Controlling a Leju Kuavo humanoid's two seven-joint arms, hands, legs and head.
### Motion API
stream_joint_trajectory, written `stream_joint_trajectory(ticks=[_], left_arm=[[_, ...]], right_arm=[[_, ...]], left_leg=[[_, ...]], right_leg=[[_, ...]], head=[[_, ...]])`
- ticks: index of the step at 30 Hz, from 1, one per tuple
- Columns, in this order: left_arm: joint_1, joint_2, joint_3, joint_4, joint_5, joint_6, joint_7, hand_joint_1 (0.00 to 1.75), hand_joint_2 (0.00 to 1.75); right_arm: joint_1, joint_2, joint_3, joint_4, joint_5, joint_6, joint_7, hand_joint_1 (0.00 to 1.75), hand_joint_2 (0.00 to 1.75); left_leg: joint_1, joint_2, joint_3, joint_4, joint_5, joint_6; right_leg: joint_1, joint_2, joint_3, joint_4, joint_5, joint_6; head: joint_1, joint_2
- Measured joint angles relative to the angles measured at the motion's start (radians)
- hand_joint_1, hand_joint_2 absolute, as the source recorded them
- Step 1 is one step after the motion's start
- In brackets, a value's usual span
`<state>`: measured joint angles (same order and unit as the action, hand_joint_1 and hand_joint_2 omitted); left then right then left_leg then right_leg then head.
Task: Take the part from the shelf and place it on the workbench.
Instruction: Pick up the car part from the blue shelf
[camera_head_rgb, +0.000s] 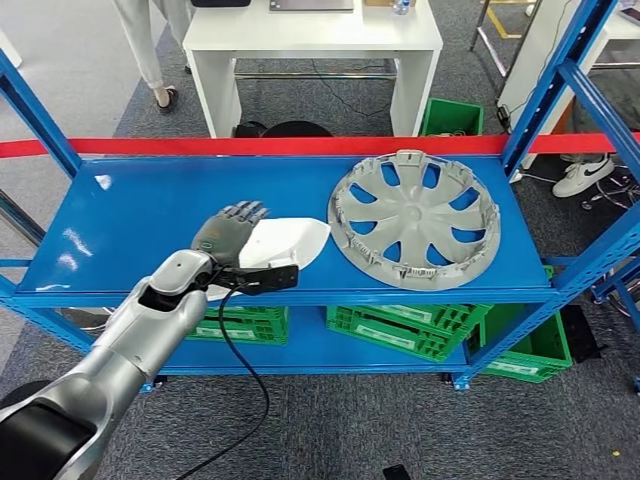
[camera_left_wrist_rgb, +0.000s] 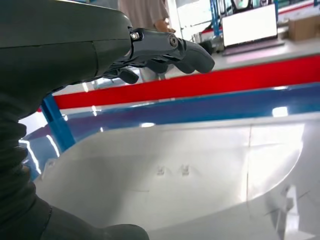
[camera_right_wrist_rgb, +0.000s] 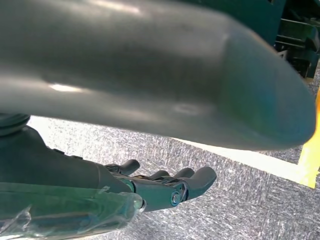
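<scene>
We see the white part (camera_head_rgb: 283, 243) lying on the blue shelf (camera_head_rgb: 136, 215), near its front edge and left of the middle. Our left hand (camera_head_rgb: 226, 232) reaches over the part's left end; its fingers (camera_left_wrist_rgb: 177, 50) stretch out straight above the pale surface with the thumb (camera_left_wrist_rgb: 94, 231) low beneath it, so the fingers look spread around the edge, but we cannot tell whether they actually press on it. To the right of the part, apart from it, a grey wheel cover (camera_head_rgb: 413, 218) lies flat on the same shelf. Green crates (camera_head_rgb: 407, 328) sit on the lower shelf. Beyond the shelf stands a white bench (camera_head_rgb: 309, 45), with a person's legs (camera_head_rgb: 151, 50) at the far left. Our right hand (camera_right_wrist_rgb: 166, 185) hangs above the grey carpeted floor (camera_right_wrist_rgb: 234, 200), its fingers (camera_right_wrist_rgb: 196, 179) lightly curled, close together, holding nothing.
</scene>
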<state>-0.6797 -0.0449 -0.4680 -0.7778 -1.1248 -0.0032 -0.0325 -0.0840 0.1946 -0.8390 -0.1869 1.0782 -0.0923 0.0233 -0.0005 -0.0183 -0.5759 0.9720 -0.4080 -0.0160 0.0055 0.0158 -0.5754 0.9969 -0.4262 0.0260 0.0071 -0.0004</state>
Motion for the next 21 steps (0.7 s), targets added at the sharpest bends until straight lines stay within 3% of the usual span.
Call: stream_joint_trajectory(ticks=[9,21], left_arm=[[0.078,0.032,-0.026,-0.162,-0.006,0.004,0.019,0.0,1.75],[0.106,0.047,-0.041,-0.213,-0.005,0.006,0.026,0.0,1.75]], right_arm=[[0.002,0.0,-0.017,0.0,-0.004,-0.003,-0.007,0.0,0.0],[0.002,0.0,-0.023,0.0,-0.004,-0.004,-0.007,0.0,0.0]], left_leg=[[0.0,0.0,0.0,0.0,0.0,0.0],[0.0,0.0,0.0,0.0,0.0,0.0]], right_leg=[[0.0,0.0,0.0,0.0,0.0,0.0],[0.0,0.0,0.0,0.0,0.0,0.0]], head=[[0.0,0.0],[0.0,0.0]])
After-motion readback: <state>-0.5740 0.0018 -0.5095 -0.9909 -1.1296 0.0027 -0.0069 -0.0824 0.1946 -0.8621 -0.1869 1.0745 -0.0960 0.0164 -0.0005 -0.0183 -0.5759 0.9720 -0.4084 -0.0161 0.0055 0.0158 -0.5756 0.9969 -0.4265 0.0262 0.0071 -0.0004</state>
